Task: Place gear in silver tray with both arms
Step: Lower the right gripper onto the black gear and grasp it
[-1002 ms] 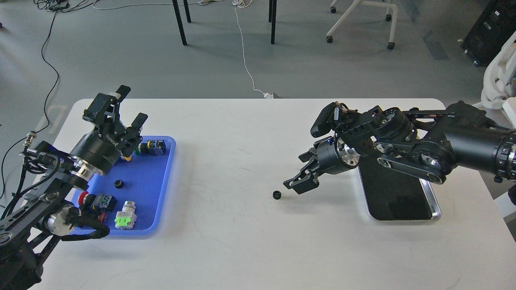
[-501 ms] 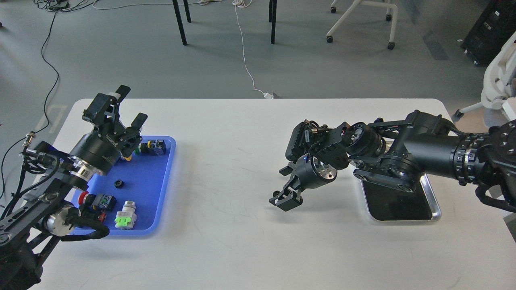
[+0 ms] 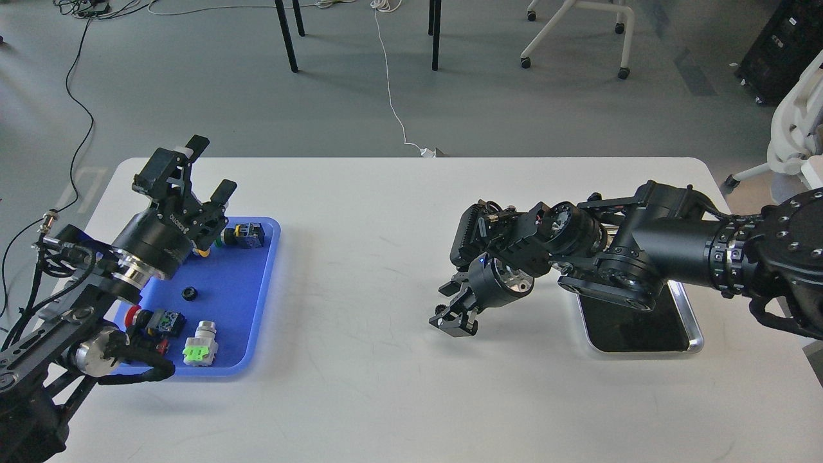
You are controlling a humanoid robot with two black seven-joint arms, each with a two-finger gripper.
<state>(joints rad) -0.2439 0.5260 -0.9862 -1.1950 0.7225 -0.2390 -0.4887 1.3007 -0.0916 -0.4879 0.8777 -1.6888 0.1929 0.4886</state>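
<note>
A small black gear (image 3: 440, 308) lies on the white table near its middle, mostly hidden by my right gripper. My right gripper (image 3: 453, 323) is low over the table with its fingers apart, the gear at its far-left fingertip; I cannot see it held. The silver tray (image 3: 693, 331) lies to the right, its far half covered by my right arm, and its dark bottom shows nothing in it. My left gripper (image 3: 209, 167) is open and empty, raised above the back left of the blue tray.
A blue plastic tray (image 3: 263, 302) at the left holds another small black gear (image 3: 188, 294), several push-button switches and a green-and-silver part (image 3: 200, 347). Chair and table legs stand on the floor beyond the table's far edge.
My right arm has moved its gripper a little to the left and lowered it onto the gear's spot. The gear has not visibly moved. The left arm is still.
</note>
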